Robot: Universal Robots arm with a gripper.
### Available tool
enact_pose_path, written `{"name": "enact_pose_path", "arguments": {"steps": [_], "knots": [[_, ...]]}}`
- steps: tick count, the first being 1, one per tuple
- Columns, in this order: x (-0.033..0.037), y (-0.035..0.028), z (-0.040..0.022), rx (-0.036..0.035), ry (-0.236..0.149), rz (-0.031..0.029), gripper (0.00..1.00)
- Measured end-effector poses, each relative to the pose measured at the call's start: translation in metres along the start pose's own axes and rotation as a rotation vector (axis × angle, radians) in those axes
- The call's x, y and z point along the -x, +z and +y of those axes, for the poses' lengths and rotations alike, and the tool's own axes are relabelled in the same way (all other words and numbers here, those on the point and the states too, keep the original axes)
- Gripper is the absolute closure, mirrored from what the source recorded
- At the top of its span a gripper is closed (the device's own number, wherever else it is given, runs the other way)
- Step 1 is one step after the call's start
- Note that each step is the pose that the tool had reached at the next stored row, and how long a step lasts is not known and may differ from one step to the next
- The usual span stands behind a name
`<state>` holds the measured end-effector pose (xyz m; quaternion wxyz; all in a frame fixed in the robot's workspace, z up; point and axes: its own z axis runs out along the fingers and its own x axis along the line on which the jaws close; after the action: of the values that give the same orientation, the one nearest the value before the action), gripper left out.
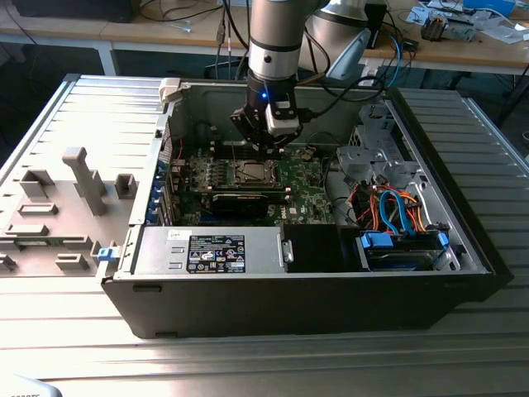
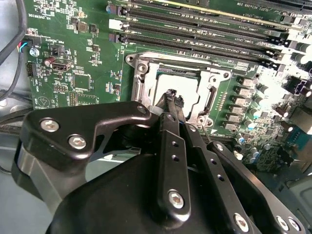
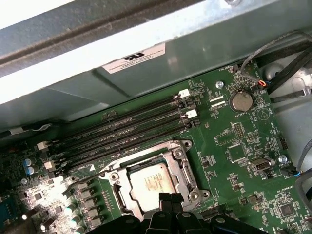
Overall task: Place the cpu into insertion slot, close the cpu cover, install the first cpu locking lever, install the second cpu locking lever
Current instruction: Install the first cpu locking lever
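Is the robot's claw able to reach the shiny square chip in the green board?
Probably yes. The claw hangs right over the chip. The case is open on top, and nothing seems to lie between them.

Computer case point(image 1: 331, 306) holds memory slots point(image 3: 126, 130) and, seemingly, a coin battery point(image 3: 240, 101).

Tool point(image 3: 170, 198) hides near edge of cpu point(image 3: 152, 181).

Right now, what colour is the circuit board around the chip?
The circuit board is green, clearest in the first wrist view.
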<state>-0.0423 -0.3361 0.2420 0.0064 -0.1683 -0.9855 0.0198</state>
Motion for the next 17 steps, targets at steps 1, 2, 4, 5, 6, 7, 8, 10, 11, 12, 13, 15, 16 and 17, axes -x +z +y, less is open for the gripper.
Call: {"name": "enact_pose_path", "arguments": {"steps": [1, 2, 4, 5, 6, 7, 8, 10, 11, 12, 13, 15, 16, 17], "knots": [[0.0, 0.0, 0.0, 0.0, -0.004, -0.0002, 0.89], [0.0, 0.0, 0.0, 0.0, -0.007, -0.0003, 0.89], [0.0, 0.0, 0.0, -0.0001, -0.016, -0.0007, 0.89], [0.0, 0.0, 0.0, -0.0001, -0.02, -0.0008, 0.89], [0.0, 0.0, 0.0, -0.0002, -0.026, -0.0011, 0.89], [0.0, 0.0, 0.0, -0.0001, -0.03, -0.0013, 0.89], [0.0, 0.0, 0.0, -0.0003, -0.042, -0.0018, 0.89], [0.0, 0.0, 0.0, -0.0003, -0.054, -0.0023, 0.89], [0.0, 0.0, 0.0, 0.0, -0.065, -0.0026, 0.89], [0.0, 0.0, 0.0001, 0.0016, -0.071, -0.0024, 0.89], [-0.0001, 0.0, 0.0001, 0.0051, -0.079, -0.0015, 0.89], [0.0, 0.0, 0.0, 0.0075, -0.094, -0.0013, 0.89], [0.0, 0.0, 0.0, 0.0105, -0.102, -0.0007, 0.89], [0.0, 0.0, 0.0, 0.0136, -0.105, 0.0002, 0.89]]}}
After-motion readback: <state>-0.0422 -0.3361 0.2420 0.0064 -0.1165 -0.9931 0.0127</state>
